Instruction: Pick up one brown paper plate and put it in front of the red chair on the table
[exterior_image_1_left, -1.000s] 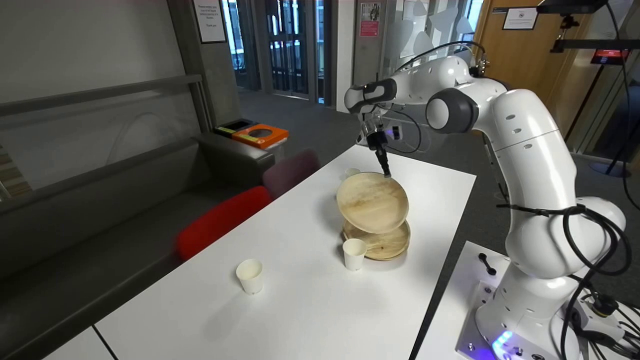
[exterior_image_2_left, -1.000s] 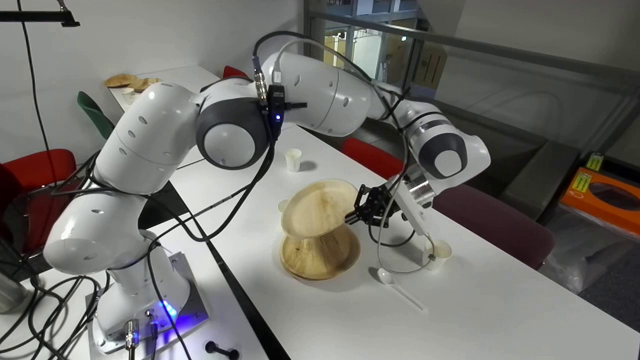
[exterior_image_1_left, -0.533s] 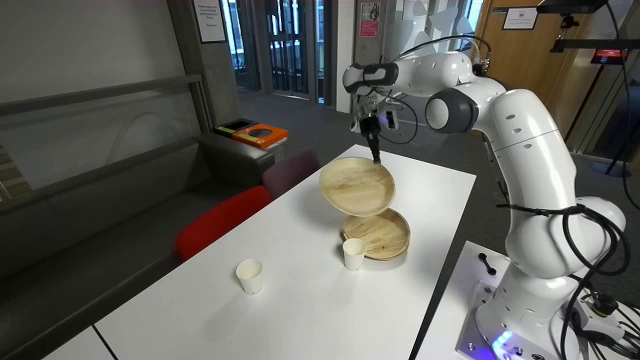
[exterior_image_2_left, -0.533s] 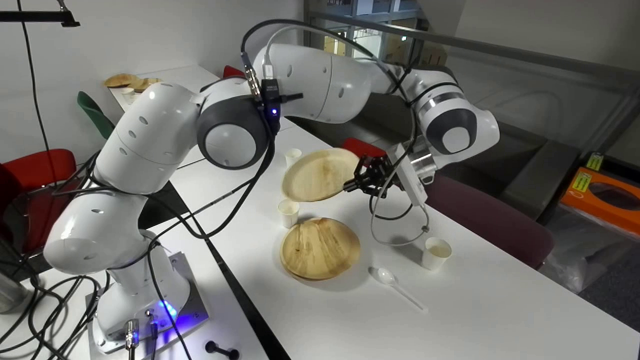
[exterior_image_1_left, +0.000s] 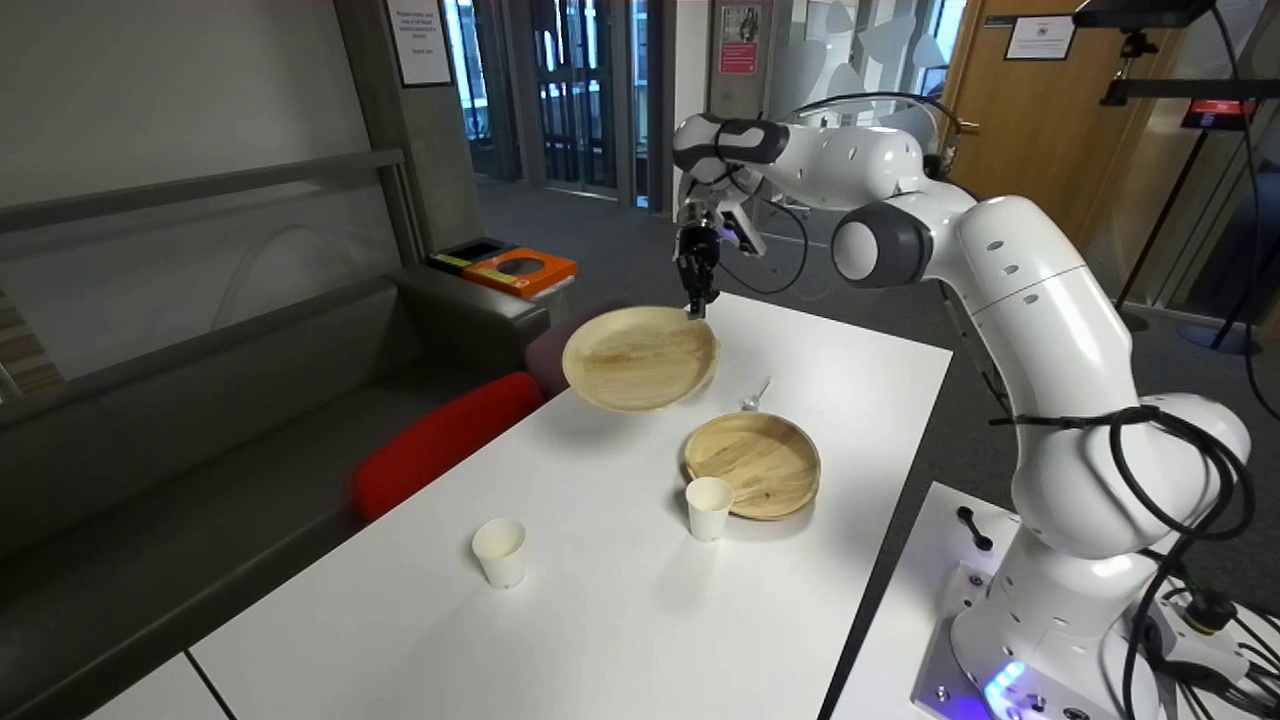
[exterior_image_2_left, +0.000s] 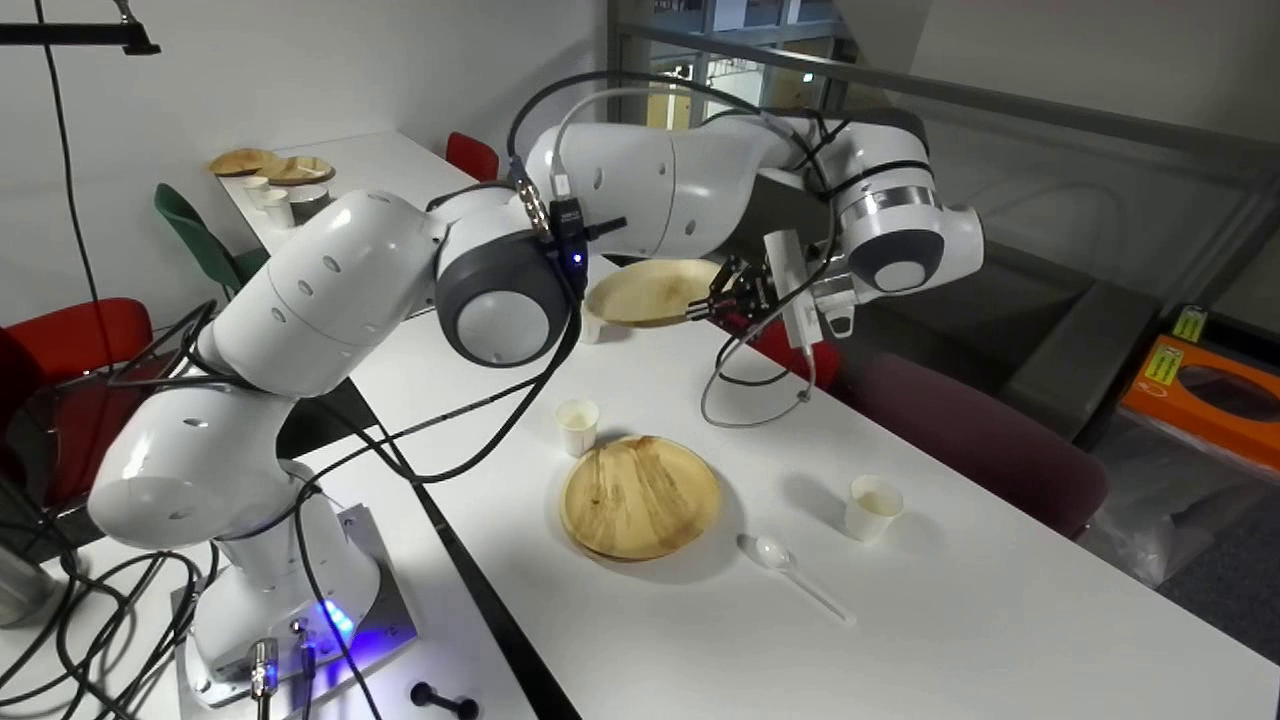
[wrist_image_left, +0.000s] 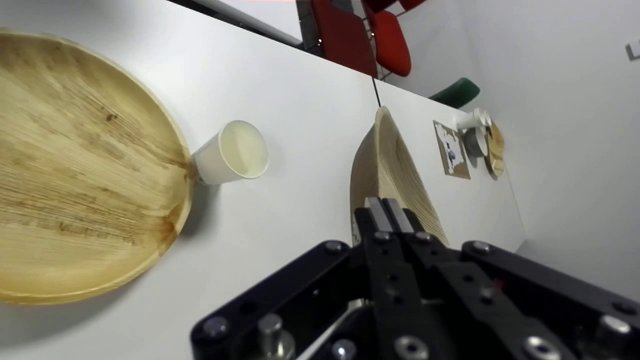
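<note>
One plate (exterior_image_1_left: 640, 358) clamped by its rim in tool (exterior_image_1_left: 697, 308), above worktop (exterior_image_1_left: 600, 620) near red chair (exterior_image_1_left: 447, 443), in an exterior view | in an exterior view, cup (exterior_image_2_left: 591, 334) partly behind plate: knock risk from a low approach | wrist view: single-edge pinch, so could slip or droop

Table (exterior_image_2_left: 1000, 620) bears plates (exterior_image_2_left: 640, 498); cups (exterior_image_2_left: 873, 510); spoon (exterior_image_2_left: 797, 579)

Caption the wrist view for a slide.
Gripper holds a brown paper plate by its rim over the white table; white cup and plate stack at frame left.
</note>
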